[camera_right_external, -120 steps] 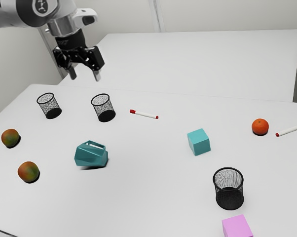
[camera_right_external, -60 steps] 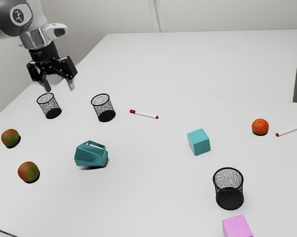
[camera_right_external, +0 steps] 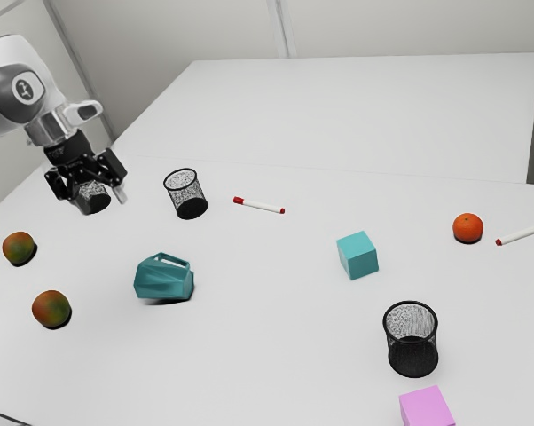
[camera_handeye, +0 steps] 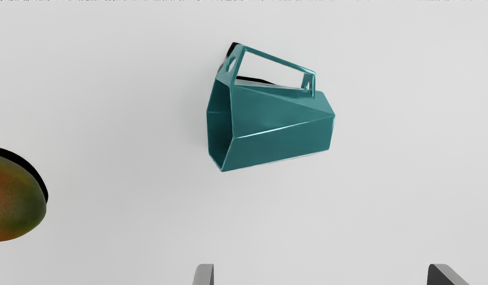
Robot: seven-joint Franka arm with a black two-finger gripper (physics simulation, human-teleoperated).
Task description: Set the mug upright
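Claw (camera_right_external: 98,201) wide open, mug (camera_right_external: 163,279) down on its side!

And in the exterior view, up over the table, beyond the mug and toward the exterior view's left, gripping thin air. Fingers (camera_handeye: 204,275) spread well apart in the wrist view, with the one teal mug apart from both.

Now the count, outward from there! Three black mesh cups: one (camera_right_external: 95,208) beyond the mug to the exterior view's left, partly behind the claw; one (camera_right_external: 185,195) just beyond the mug; one (camera_right_external: 412,342) nearer the camera, off to the exterior view's right. Two mangoes, (camera_right_external: 19,248) and (camera_right_external: 51,308), both to the mug's exterior-view left. Two markers, (camera_right_external: 260,206) and (camera_right_external: 524,232), beyond the mug and rightward. Two cubes, teal (camera_right_external: 357,256) and pink (camera_right_external: 427,410), also rightward, pink nearest the camera. One orange (camera_right_external: 467,227), well off right of the mug.

Over to the wrist view: straight into the mug's hollow mouth, turned toward a single cropped mango! From the exterior view, instead, the closed flank, plus both mangoes whole.
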